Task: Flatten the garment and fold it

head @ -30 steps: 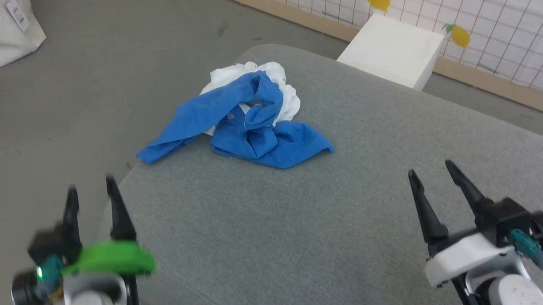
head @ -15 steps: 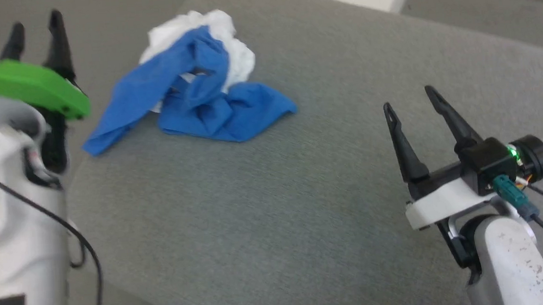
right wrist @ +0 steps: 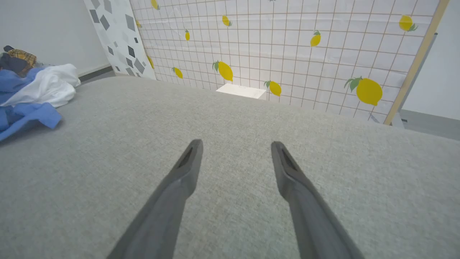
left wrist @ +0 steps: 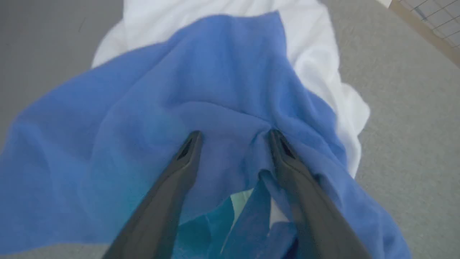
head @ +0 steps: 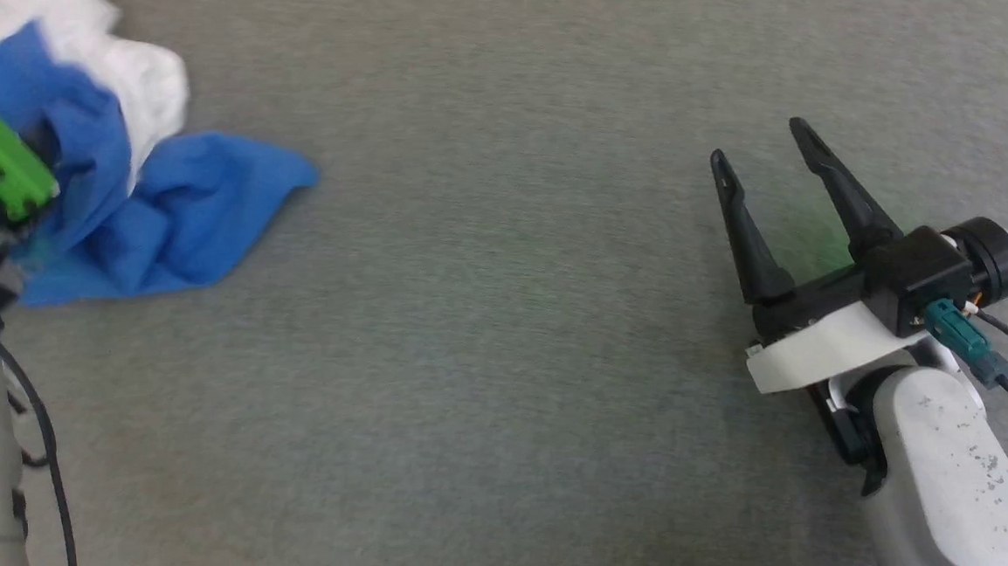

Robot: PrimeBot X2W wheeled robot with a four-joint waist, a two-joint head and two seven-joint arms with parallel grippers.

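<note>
- The garment (head: 176, 215) lies in a crumpled heap at the upper left of the head view, on the grey upholstered cushion (head: 490, 336).
- It has no clear long axis (it is too bunched to make out collar or hem). The white cloth sits on the far side and the blue on the near side, and one blue flap tapers to a point toward the robot's right.
- The left gripper (left wrist: 233, 142) is directly over the heap with its fingers spread wide. Both tips are at the blue cloth with a raised fold between them, and nothing is pinched. I cannot tell whether the tips press in or only rest there.
- The right gripper (head: 758, 145) is well apart from the garment, low over bare cushion. Its fingers are spread about as wide, and it is empty.
- In the right wrist view the garment (right wrist: 43, 90) is at the left edge, with white draped above blue.
- Beyond the cushion stands a wall (right wrist: 287, 43) with a thin grid and yellow lemons. A white box (right wrist: 240, 91) sits at its foot, and a pale wooden strip (right wrist: 413, 61) runs along its right edge.
- The left wrist view shows grey floor (left wrist: 54, 36) past the cushion's edge.
</note>
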